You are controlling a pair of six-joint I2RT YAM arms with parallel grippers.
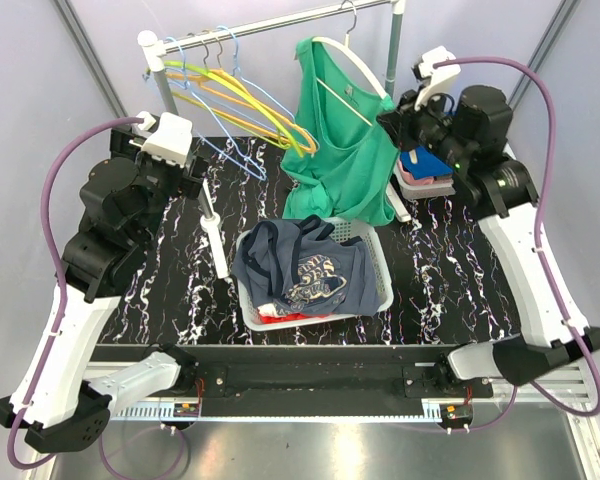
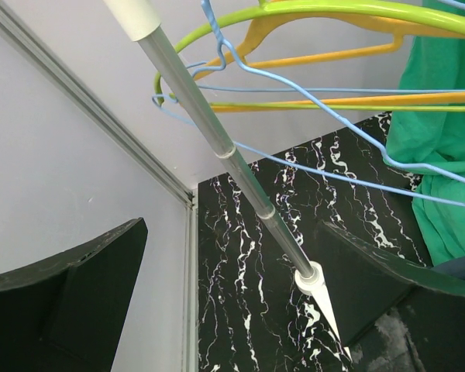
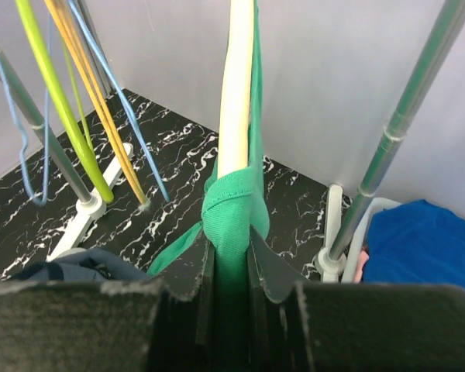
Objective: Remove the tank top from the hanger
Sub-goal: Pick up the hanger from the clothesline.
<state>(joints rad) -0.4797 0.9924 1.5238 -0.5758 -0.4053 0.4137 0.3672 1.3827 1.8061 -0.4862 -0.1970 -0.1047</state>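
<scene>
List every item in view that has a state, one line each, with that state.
green tank top, hanging on the cream hanger, strap pinched by the right gripper
cream hanger, hooked on the rail, tilted
right gripper, shut on the green tank top's strap
left gripper, open, empty
spare hangers, bare, hanging on the rail
basket, filled with clothes, navy garment on top

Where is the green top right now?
In the top view the green tank top hangs on the white hanger at the right end of the rail, behind the basket, its strap pinched by the right gripper.
</scene>
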